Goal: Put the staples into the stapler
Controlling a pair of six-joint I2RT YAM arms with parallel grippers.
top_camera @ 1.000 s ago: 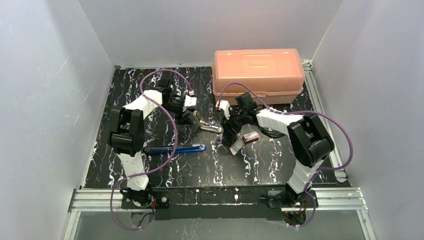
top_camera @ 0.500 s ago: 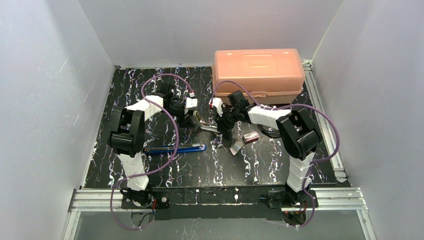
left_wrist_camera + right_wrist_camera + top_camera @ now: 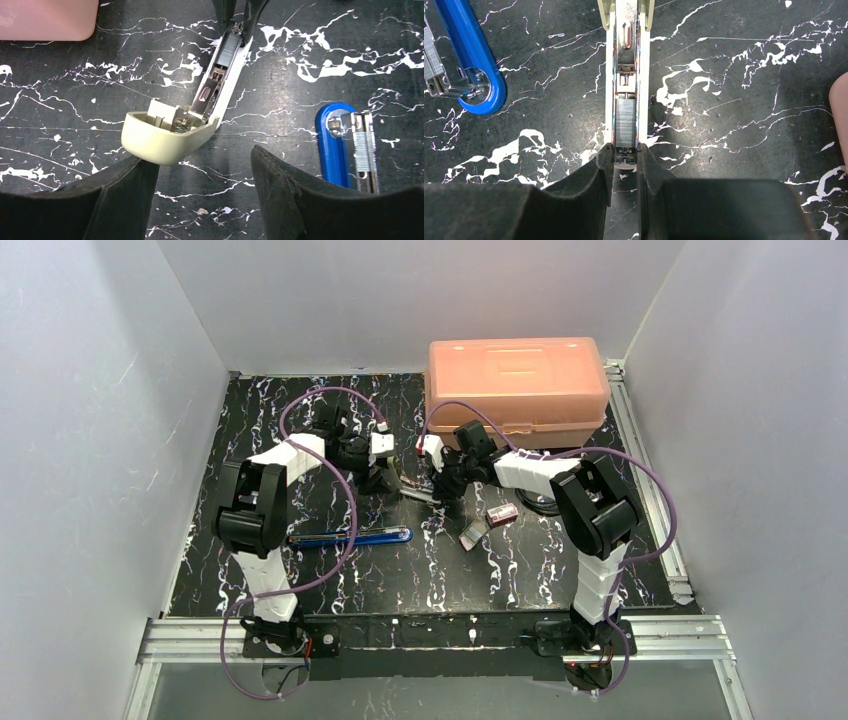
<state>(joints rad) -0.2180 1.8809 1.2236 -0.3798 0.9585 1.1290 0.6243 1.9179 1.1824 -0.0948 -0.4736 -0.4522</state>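
Overhead, a black desk (image 3: 480,580) veined with white carries two robot arms whose hands meet near its middle, just in front of the left end of a closed pink plastic box (image 3: 517,380) that stands at the far right corner. Between them lies a cream stapler (image 3: 172,137), flipped open, its metal channel facing up and running from the left hand toward the right one. The staples (image 3: 625,122), a short silvery strip, sit inside that channel near its front end. The right hand (image 3: 625,157) has its two dark fingers (image 3: 589,195) pressed together on the very tip of the channel, one on each side rail, with the strip just beyond them. The left hand (image 3: 205,165) is spread wide, fingers well apart. The cream stapler's rounded rear cap lies just ahead of the gap and close against one finger, though whether they touch cannot be told. A blue stapler (image 3: 350,537) lies open nearer the desk's left and near edges, apart from the cream one, and its metal magazine shows a ribbed strip in the left wrist view. To the right of the hands, a small red staple box (image 3: 503,512) lies on the desk with a pale tray (image 3: 472,532) just beside it on the near side. A coiled black cable (image 3: 538,508) sits next to the red box, in front of the pink one.
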